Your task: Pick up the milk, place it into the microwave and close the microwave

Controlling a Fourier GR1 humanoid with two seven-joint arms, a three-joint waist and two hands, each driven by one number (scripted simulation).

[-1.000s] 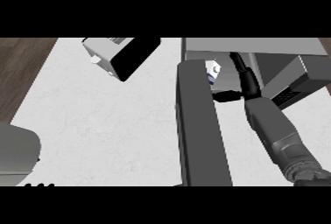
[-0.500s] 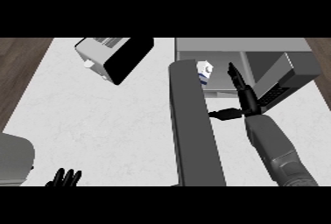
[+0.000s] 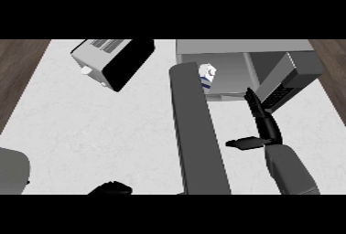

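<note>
The milk (image 3: 208, 77), a small white carton with a blue mark, stands inside the open microwave (image 3: 229, 48) at the back right, just behind the top of its door. The microwave door (image 3: 196, 137) hangs open, a long dark grey slab running toward me. My right hand (image 3: 262, 121) is to the right of the door and in front of the microwave's mouth, fingers straight and thumb spread, holding nothing and apart from the milk. My left hand (image 3: 111, 189) shows only at the lower edge, a dark shape near the door's foot.
A toaster (image 3: 111, 61) sits tilted at the back left of the white counter (image 3: 88, 132). A grey rounded object (image 3: 12, 173) lies at the lower left edge. Dark wood floor borders the counter on both sides.
My right hand has drawn back from the milk, which now stands alone inside the microwave. My left hand has come up further at the lower edge. The view has shifted.
</note>
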